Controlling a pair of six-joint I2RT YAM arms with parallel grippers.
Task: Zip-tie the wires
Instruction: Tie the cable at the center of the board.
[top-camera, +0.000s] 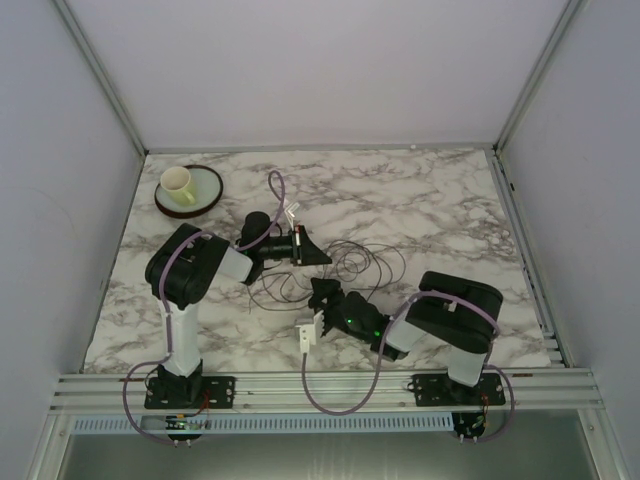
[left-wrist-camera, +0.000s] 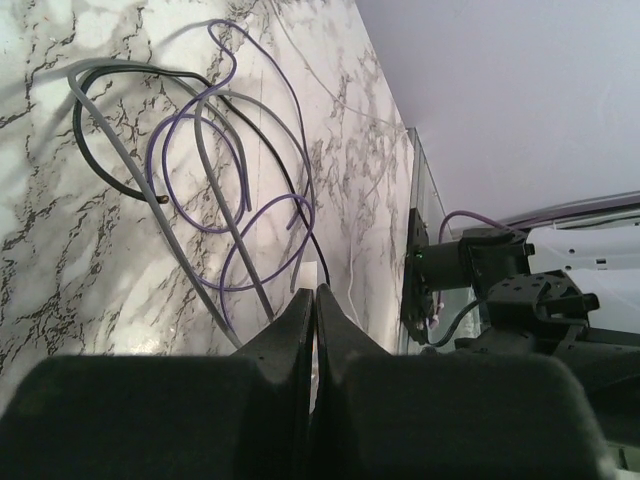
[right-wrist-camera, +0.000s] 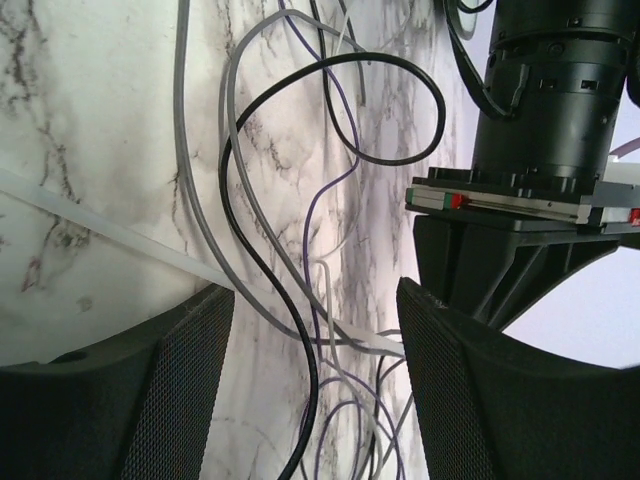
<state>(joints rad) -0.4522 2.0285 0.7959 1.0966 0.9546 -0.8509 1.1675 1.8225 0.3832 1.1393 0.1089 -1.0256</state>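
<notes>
The wires (top-camera: 350, 262) lay in loose loops on the desk (top-camera: 430, 200), near its middle. The left tool (top-camera: 322, 257) sat at their left edge, and the right tool (top-camera: 318, 291) was just on their near side, so the tangle's left part lay between the two. Some loops ran between the right tool's fingers (right-wrist-camera: 170, 390). In the far left corner, well apart from the wires, a cup (top-camera: 178, 183) stood on a plate (top-camera: 207, 192).

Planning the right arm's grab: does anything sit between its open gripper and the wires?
Nothing visible blocks it. In the right wrist view the wires run over the marble table between the fingers of the open right gripper. Only a pale flat strip crosses them there, and the left gripper stands beyond, off to the side.
</notes>
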